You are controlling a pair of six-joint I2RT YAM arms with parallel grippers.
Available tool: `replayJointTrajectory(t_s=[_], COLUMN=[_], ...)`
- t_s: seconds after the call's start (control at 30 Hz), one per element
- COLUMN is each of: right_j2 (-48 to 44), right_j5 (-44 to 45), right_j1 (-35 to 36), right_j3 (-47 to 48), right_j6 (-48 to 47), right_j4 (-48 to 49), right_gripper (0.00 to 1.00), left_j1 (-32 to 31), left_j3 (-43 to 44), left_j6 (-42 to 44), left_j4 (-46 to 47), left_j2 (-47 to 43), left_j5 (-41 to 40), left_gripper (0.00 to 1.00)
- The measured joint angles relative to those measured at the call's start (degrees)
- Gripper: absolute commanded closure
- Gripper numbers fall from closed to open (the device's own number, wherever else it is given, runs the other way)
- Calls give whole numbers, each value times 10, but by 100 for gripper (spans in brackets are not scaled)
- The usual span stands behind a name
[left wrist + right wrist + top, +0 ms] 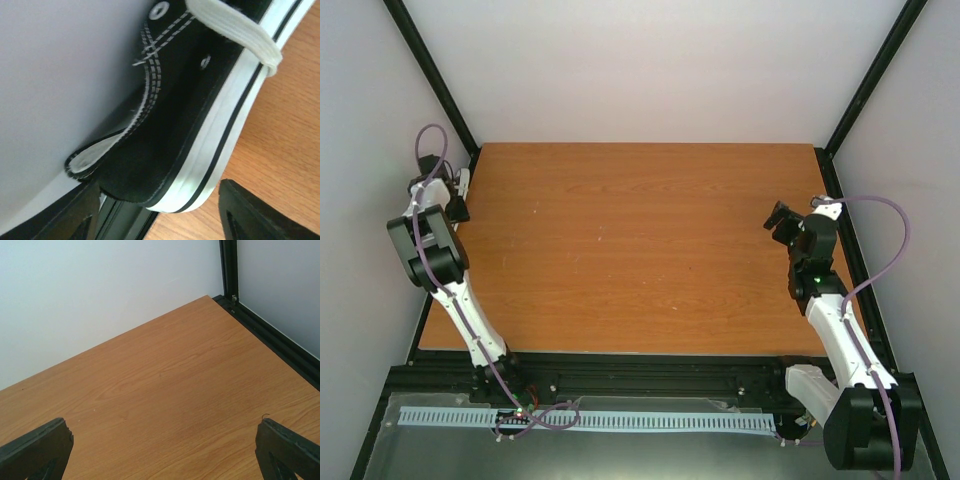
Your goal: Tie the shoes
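The black canvas sneaker [165,125] lies at the left edge of the wooden table [640,250], toward the far left corner, close against the white side wall [60,75]. In the top view the left arm's wrist covers nearly all of it. The left wrist view shows it from close by. It is tipped so that its side faces the camera, with white stitching, a metal eyelet [159,9] and the white sole rim [220,145] running along the wood. A flat white lace [235,30] crosses the upper and bends over the sole's edge. Whether the lace is knotted cannot be told from here.

The left gripper [157,187] is at the shoe, its jaws apart with the rounded end of the sneaker between them. The right-hand finger [260,215] stands clear of the sole, with bare wood showing in the gap. The left-hand finger [75,215] is just beside the canvas; contact there cannot be made out.

The right gripper [162,445] hangs over the right side of the table, well apart from the sneaker. Its two fingers are spread wide with nothing between them but bare wood. Beyond it, the black frame rail [270,335] runs along the table's right edge.
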Motion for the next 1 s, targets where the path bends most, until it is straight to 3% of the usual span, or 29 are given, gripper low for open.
replayJointTrajectory(t_s=[0.1, 0.17, 0.43, 0.67, 0.77, 1.0], right_j2=[6, 9, 9, 10, 10, 14], right_j5=[-1, -3, -11, -15, -17, -18], right_j1=[0, 0, 0, 0, 0, 0], right_j3=[0, 0, 0, 0, 0, 0], right_j6=[0, 0, 0, 0, 0, 0], right_j4=[3, 3, 7, 10, 10, 11], right_gripper=[0, 0, 0, 0, 0, 0], left_j1=[0, 0, 3, 3, 3, 2], left_j3=[0, 1, 14, 17, 22, 21], left_j6=[12, 21, 49, 54, 56, 75], left_j4=[5, 7, 11, 20, 21, 24], left_j2=[7, 12, 30, 37, 47, 54], left_j5=[6, 12, 19, 15, 9, 8], left_gripper=[21, 20, 34, 37, 46, 79])
